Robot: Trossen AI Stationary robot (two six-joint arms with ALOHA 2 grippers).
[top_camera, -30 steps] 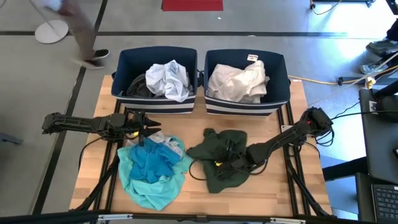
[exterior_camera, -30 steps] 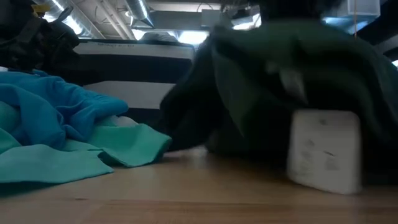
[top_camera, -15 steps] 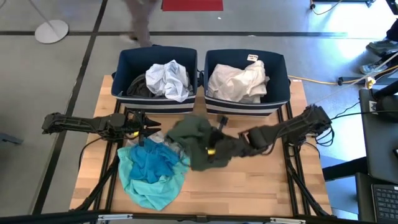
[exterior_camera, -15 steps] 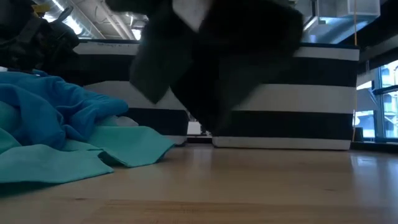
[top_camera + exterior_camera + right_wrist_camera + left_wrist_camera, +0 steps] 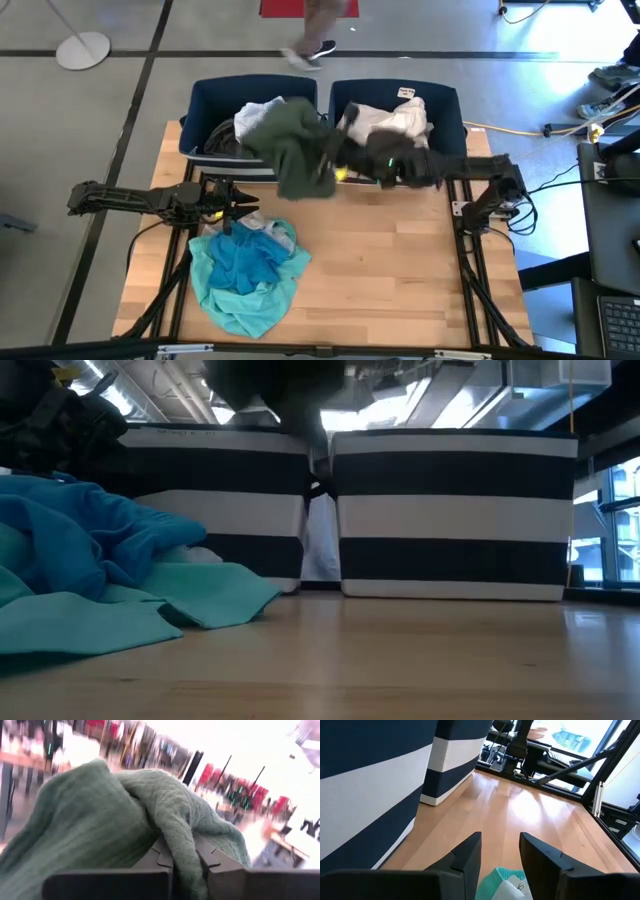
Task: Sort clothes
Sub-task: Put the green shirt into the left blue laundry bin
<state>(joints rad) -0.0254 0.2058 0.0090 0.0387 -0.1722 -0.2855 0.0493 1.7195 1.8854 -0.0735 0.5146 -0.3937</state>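
My right gripper [image 5: 340, 165] is shut on the dark green garment [image 5: 292, 148], lifted above the front edge of the left navy bin [image 5: 205, 100]; the garment also fills the right wrist view [image 5: 100, 815]. The turquoise garment [image 5: 243, 268] lies crumpled on the table at the near left, and shows in the low view [image 5: 90, 560]. My left gripper [image 5: 240, 200] is open and empty just beyond it, low over the table. The left bin holds pale grey-white and dark clothes [image 5: 268, 112]; the right bin [image 5: 450, 140] holds white clothes [image 5: 385, 125]. My right gripper pinches a bunched fold of the green garment [image 5: 182, 845] between its two fingers [image 5: 220, 860], reaching level from the table's right side. The garment is lifted clear of the table and drapes beyond and below the fingers, slack, over the left bin's front edge.
The two striped bins stand side by side at the table's far edge [image 5: 440, 510]. Bare wooden table [image 5: 400, 270] lies right of the turquoise garment. A person's legs [image 5: 315, 30] show on the floor beyond the bins.
My right gripper has risen from the middle of the table and swung toward the far left, carrying the green garment. The garment has been lifted clear of the table and now hangs over the left bin's front edge. A person has walked past behind the bins.
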